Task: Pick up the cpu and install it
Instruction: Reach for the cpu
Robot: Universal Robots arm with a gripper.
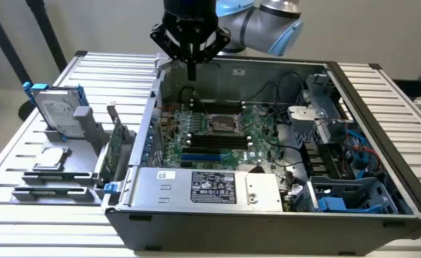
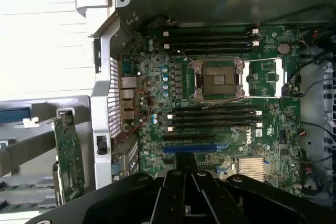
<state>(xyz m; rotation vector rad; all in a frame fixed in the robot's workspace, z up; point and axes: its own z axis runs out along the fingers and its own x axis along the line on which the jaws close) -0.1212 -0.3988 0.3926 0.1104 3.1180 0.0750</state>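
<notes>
Silver cpu [image 1: 50, 157] lies flat on a grey stand [image 1: 61, 176] on the slatted worktop [image 1: 6, 172], out at the exterior view's left of the open case [image 1: 268, 231]. It's well apart from my hand [image 1: 191, 72]. I see the hand hanging over the case's far wall, above the motherboard [image 1: 218, 137], fingers pressed together with nothing between them. On the wrist view, the hand [image 2: 185, 171] looks down at the board's socket [image 2: 218, 80], its dark centre showing.
</notes>
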